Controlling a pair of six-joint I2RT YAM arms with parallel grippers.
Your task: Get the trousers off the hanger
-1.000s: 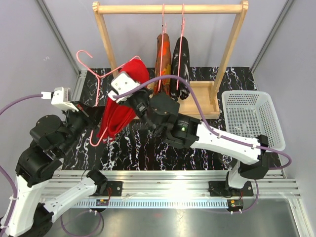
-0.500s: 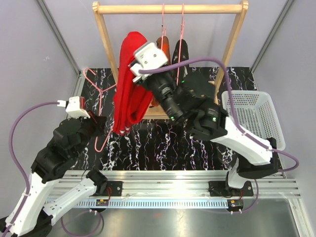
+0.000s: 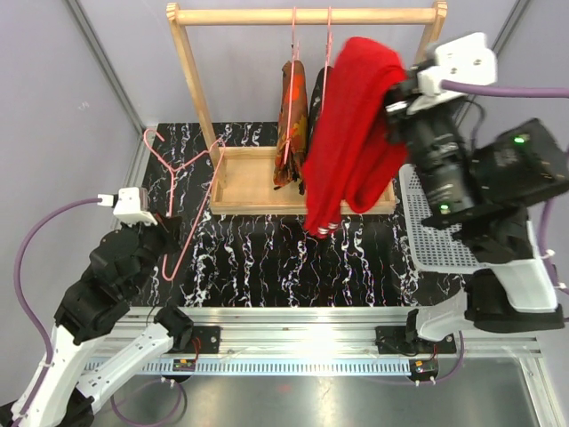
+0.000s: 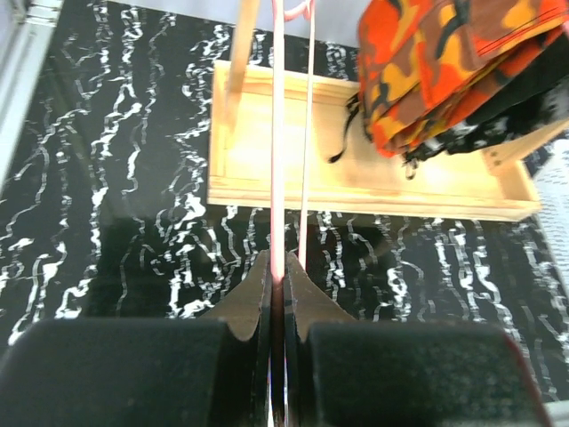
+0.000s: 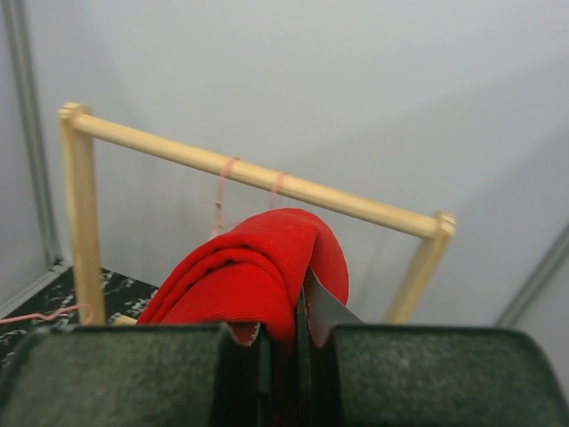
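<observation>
My right gripper (image 3: 397, 100) is shut on the plain red trousers (image 3: 351, 133) and holds them high in front of the rack; they drape over its fingers in the right wrist view (image 5: 249, 276). My left gripper (image 3: 169, 229) is shut on the bare pink hanger (image 3: 182, 200), whose wire runs up between the fingers in the left wrist view (image 4: 277, 178). The camouflage trousers (image 3: 292, 124) and the black speckled trousers (image 3: 316, 93) hang on pink hangers from the wooden rack (image 3: 302, 15); both show in the left wrist view (image 4: 427, 62), the black pair (image 4: 498, 107) partly hidden behind.
A white mesh basket (image 3: 418, 231) stands at the right, mostly hidden under my right arm. The rack's wooden base tray (image 3: 244, 191) lies on the black marbled table (image 3: 293, 258). Grey walls close in on both sides.
My right gripper has swung up and to the right with the red trousers, off the pink hanger. My left gripper kept the bare hanger and lowered slightly to the left.
</observation>
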